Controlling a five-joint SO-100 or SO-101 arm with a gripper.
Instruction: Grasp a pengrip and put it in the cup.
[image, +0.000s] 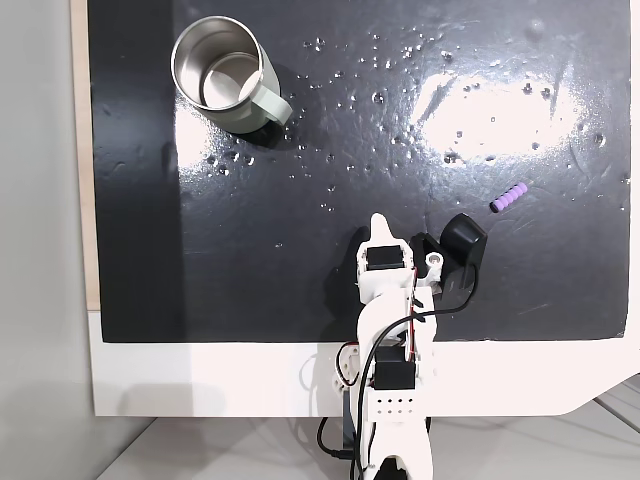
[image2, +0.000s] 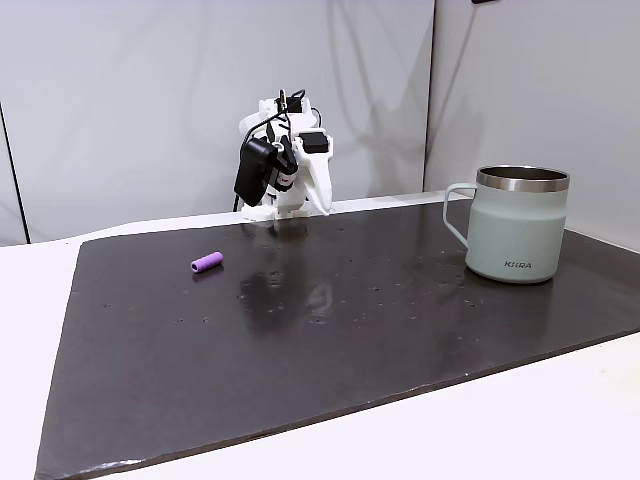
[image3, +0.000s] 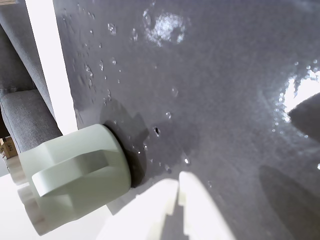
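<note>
Gripper (image: 378, 226) status in a fixed view from above: the arm is folded back near the lower edge of the black mat (image: 300, 200), the white fingers point up the picture, and they lie together, closed on nothing. Pengrip (image: 508, 197) position: flat on the mat, to the right of the gripper and apart from it. Cup (image: 222, 74) position: upright at the mat's upper left, steel interior visible, handle toward lower right.

Side-on fixed view: the arm stands at the mat's far edge, with the gripper (image2: 297, 207) tucked low beneath it. The pengrip (image2: 207, 262) lies at left on the mat (image2: 350, 330); the cup (image2: 517, 222) stands at right, well apart.

Wrist view: the two white fingers (image3: 200, 210) enter from the bottom edge, pressed nearly together, with the gripper (image3: 178, 182) empty. The cup (image3: 75, 175) appears at lower left, handle facing the camera.
</note>
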